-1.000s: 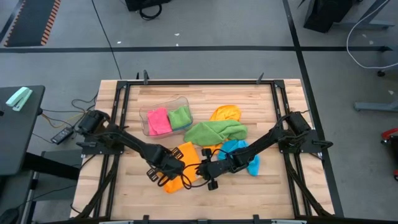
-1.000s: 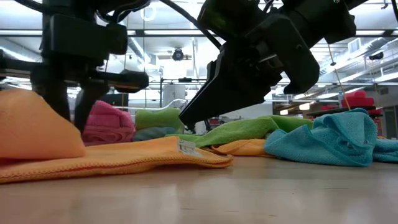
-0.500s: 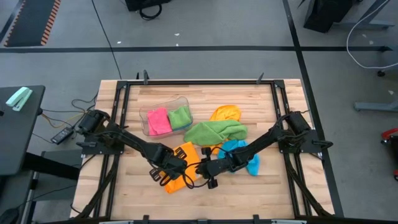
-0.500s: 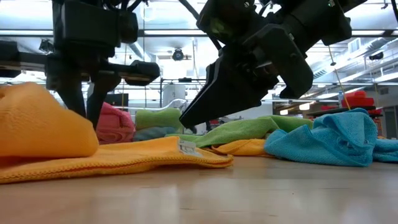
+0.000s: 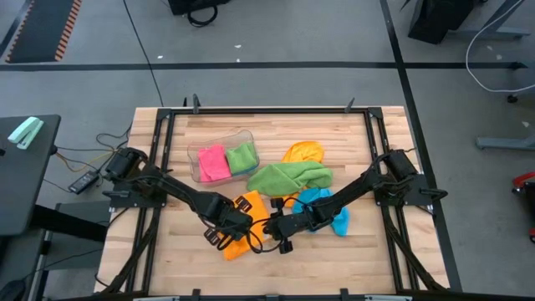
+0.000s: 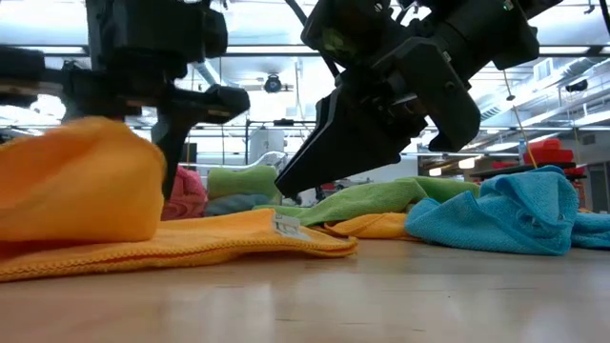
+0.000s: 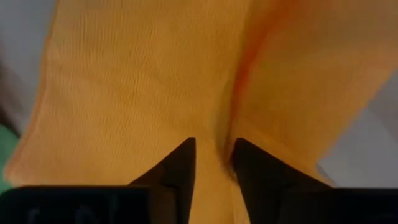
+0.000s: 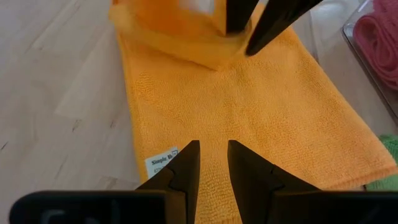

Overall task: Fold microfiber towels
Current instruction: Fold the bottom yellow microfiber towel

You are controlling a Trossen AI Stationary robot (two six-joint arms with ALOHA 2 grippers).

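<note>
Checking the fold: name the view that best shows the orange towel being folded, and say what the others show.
The right wrist view: the orange towel lies flat, far edge lifted at the left tool. The high view shows it mostly hidden under the arms. The low view shows its side, one end raised. The left wrist view shows mostly cloth.

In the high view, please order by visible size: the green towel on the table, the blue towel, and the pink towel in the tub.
1. Green towel, largest.
2. Blue towel, partly hidden by the right arm.
3. Pink towel, smallest.
</note>
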